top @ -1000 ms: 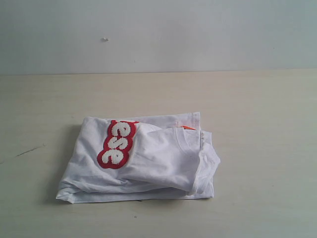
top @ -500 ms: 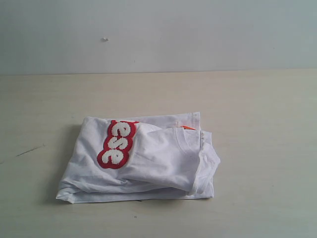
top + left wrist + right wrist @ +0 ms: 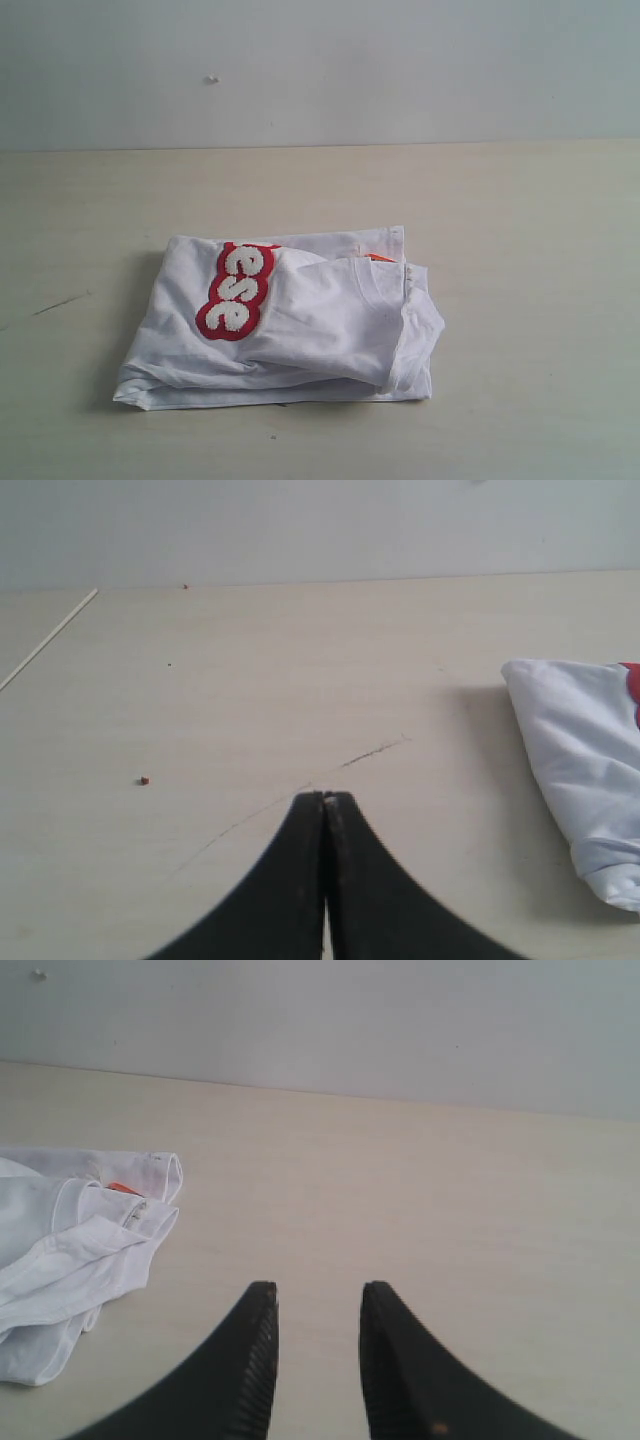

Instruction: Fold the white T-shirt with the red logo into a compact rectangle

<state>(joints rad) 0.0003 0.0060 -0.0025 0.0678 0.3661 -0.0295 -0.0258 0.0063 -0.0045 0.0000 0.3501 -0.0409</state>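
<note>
The white T-shirt (image 3: 300, 320) lies folded into a rough rectangle in the middle of the table. Part of the red logo (image 3: 238, 289) shows on its upper left, and the orange neck tag (image 3: 381, 257) peeks out at the top right. Neither arm appears in the exterior view. My left gripper (image 3: 325, 796) is shut with nothing in it, over bare table, apart from the shirt's edge (image 3: 585, 770). My right gripper (image 3: 318, 1292) is open and empty, apart from the shirt's collar side (image 3: 80, 1250) and its tag (image 3: 122, 1189).
A thin dark scratch (image 3: 372, 749) marks the pale wooden table (image 3: 520, 220) near the left gripper, and a tiny red crumb (image 3: 144, 780) lies beside it. A grey wall (image 3: 320, 70) rises behind the table's far edge.
</note>
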